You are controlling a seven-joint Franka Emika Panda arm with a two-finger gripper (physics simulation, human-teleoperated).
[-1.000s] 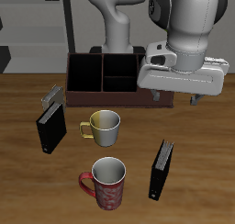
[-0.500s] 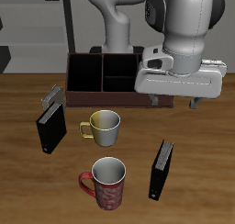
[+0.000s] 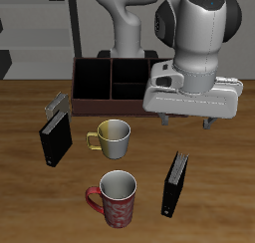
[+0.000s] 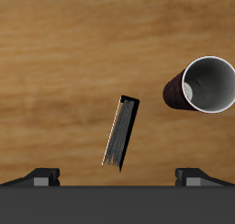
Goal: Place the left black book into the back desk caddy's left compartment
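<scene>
The left black book (image 3: 174, 184) stands upright on its edge near the table's front; the wrist view shows it from above as a thin dark slab (image 4: 120, 131). My gripper (image 3: 184, 120) hangs open above the table, farther back than this book, holding nothing (image 4: 117, 177). The back desk caddy (image 3: 129, 106), a dark reddish-brown box, sits at the rear, partly hidden behind my hand. Its left compartment (image 3: 92, 80) is the large end section away from my hand.
A second black book (image 3: 56, 137) stands beside a grey object (image 3: 57, 105) near the caddy's far end. An olive mug (image 3: 113, 136) sits mid-table. A red patterned mug (image 3: 118, 197) (image 4: 204, 84) stands near the front edge, beside the left black book.
My arm has lowered toward the table and drifted slightly toward the olive mug. The fingers stay open. Books, mugs and caddy have not moved.
</scene>
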